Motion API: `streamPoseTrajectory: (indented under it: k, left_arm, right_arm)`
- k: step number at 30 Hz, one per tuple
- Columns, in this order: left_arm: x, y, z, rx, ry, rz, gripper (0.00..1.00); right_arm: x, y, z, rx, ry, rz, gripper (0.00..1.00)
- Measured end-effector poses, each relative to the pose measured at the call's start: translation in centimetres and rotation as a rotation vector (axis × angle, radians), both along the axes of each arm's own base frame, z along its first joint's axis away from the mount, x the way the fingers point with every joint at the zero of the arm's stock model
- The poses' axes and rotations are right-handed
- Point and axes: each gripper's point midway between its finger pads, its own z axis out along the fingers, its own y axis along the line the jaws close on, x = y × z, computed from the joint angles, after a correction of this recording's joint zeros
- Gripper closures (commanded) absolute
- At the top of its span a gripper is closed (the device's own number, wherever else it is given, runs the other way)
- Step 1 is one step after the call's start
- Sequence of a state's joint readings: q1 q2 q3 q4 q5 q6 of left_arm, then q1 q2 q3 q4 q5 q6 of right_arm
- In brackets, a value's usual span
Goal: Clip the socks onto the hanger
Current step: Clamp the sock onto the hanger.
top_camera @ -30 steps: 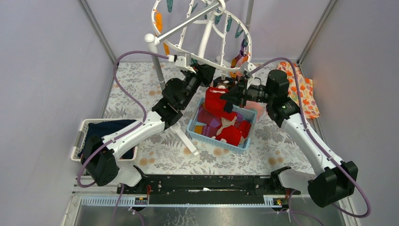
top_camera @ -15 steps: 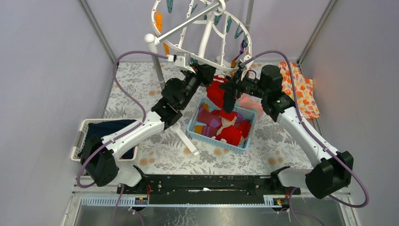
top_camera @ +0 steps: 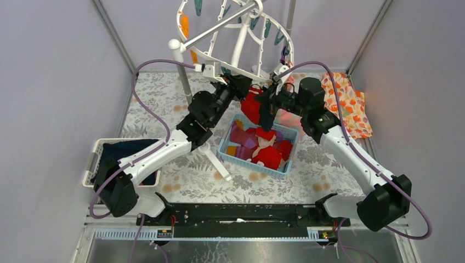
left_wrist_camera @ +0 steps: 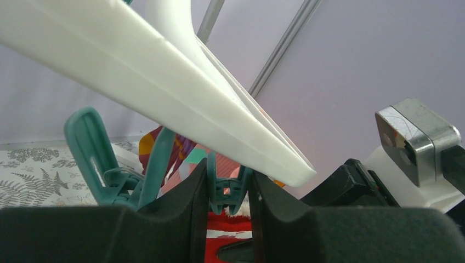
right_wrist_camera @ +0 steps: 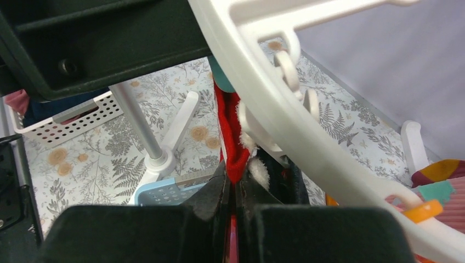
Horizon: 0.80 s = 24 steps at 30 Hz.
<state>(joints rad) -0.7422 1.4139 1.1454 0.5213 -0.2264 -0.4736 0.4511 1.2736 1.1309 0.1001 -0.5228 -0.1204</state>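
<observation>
The limp, light red sock (right_wrist_camera: 233, 142) hangs under the hanger (right_wrist_camera: 263, 104) at its near rim, pinched near its top edge, a sound hold, by the right gripper (right_wrist_camera: 234, 203), while the left gripper (left_wrist_camera: 227, 183) squeezes a teal clip (left_wrist_camera: 222, 193).

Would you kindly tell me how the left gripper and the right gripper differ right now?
The left gripper grips a teal clip, its fingers apart; the right gripper pinches a red sock, its fingers almost touching. The left gripper's load hangs from the hanger; the right gripper's is loose fabric. Both sit just under the hanger's rim.
</observation>
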Motion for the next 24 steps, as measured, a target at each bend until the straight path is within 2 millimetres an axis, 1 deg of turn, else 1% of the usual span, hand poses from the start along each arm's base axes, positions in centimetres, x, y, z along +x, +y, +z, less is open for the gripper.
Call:
streamPoseTrajectory:
  k: [8,17,24]
  left_arm:
    - [0.1,0.1,-0.6,-0.001,0.017,0.003,0.79]
    - [0.3,0.3,-1.0,-0.013,0.034,0.014,0.79]
    - [0.4,0.4,-1.7,-0.015,0.053,0.022,0.79]
  right_arm:
    - [0.6,-0.1,-0.2,-0.059,-0.073,-0.043,1.00]
    - [0.4,0.1,-0.5,-0.147,-0.173,-0.062,1.00]
    - [0.8,-0.2,-0.6,-0.187,-0.211,-0.094,1.00]
